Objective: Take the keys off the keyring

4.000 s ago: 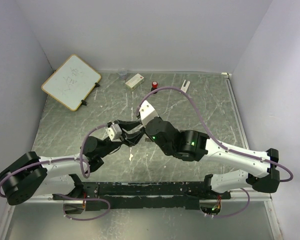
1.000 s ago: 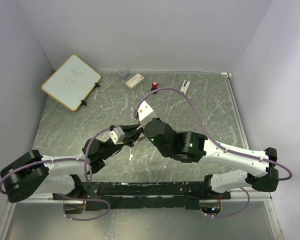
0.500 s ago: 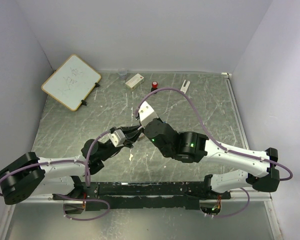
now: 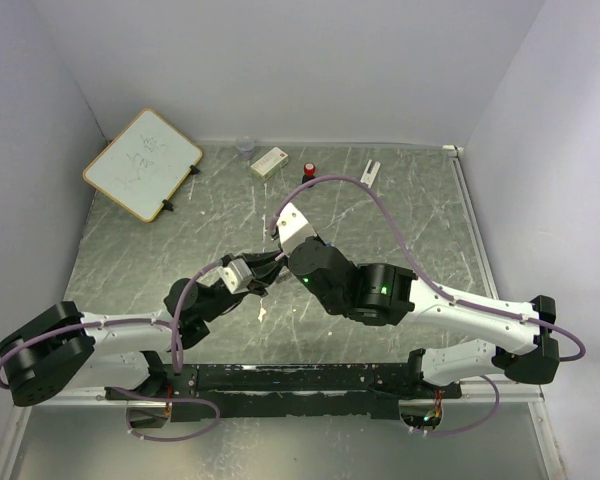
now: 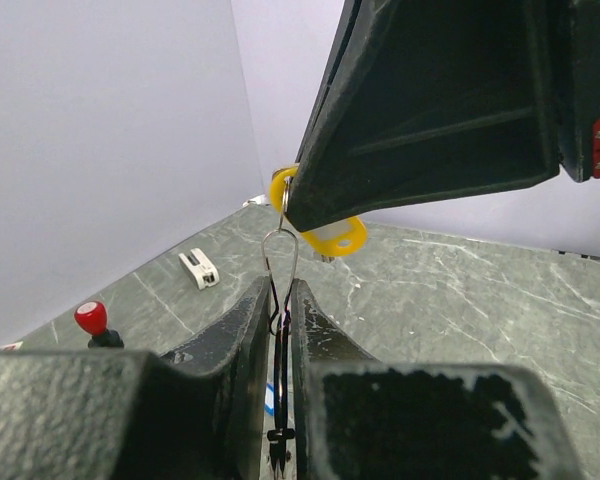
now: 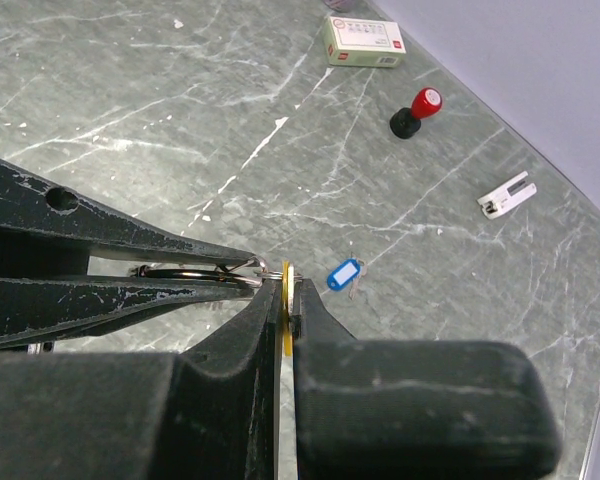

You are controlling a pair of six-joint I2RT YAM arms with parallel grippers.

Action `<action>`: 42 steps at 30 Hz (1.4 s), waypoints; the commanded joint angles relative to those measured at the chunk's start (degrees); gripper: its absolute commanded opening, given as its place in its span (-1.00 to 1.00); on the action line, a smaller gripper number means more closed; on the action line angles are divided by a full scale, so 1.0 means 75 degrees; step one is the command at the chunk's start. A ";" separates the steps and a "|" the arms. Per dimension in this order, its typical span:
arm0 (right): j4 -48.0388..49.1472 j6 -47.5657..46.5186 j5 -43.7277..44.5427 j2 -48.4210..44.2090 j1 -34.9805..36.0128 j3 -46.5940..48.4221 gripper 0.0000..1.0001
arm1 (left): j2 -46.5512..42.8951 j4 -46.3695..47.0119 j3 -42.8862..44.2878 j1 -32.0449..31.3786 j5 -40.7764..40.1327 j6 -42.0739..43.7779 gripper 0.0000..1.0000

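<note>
- Mid-air, strung between two pincers above the scratched grey-green table (image 4: 410,200): the keyring (image 5: 280,250), a thin silvery wire loop.
- Nipped at its lower end by the left gripper (image 5: 282,310), fingers drawn almost together with nothing but the wire between them.
- Met from the opposite side by the right gripper (image 6: 284,300), clenched hard on the yellow-headed key (image 5: 325,237).
- Seen from the left wrist at the ring's upper end, touching the wire, yellow head half hidden behind the right gripper's dark finger.
- Seen from the right wrist edge-on, as a thin yellow sliver sandwiched between two black fingers, with the ring just to its left in the other pincer's tips.
- Overhead, locked tip to tip near the table's middle.
- Lying flat on the table just beyond the pincers, clear of the ring: the blue-headed key (image 6: 343,275), a short metal blade showing beside its tag.
- Farther back, well apart from the grippers: a red-capped black bottle (image 6: 417,110), upright; a white box (image 6: 363,42) near the far wall; a small white clip-like piece (image 6: 507,195) off to the right.
- Off at the far left corner: a whiteboard (image 4: 142,163) with faint scribbles.
</note>
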 commanded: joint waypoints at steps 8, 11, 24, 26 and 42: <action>0.0149 0.0000 0.0059 -0.0024 0.0016 0.0023 -1.00 | 0.0442 0.0633 0.0109 -0.0059 0.0116 -0.0342 -0.43; 0.0174 -0.0006 0.0066 -0.0045 0.0016 0.0003 -1.00 | 0.0510 0.0648 0.0165 -0.0053 0.0160 -0.0383 -0.41; 0.0238 -0.0023 0.0006 -0.0028 0.0010 -0.0070 -1.00 | 0.0574 0.0945 0.0165 -0.0053 0.0120 -0.0486 -0.33; 0.0240 -0.0023 -0.0005 -0.0008 0.0016 -0.0060 -1.00 | 0.0594 0.0959 0.0192 -0.0054 0.0148 -0.0524 -0.26; 0.0298 -0.0035 -0.0102 0.0028 0.0016 -0.0092 -1.00 | 0.0732 0.1341 0.0303 -0.0053 0.0069 -0.0612 -0.16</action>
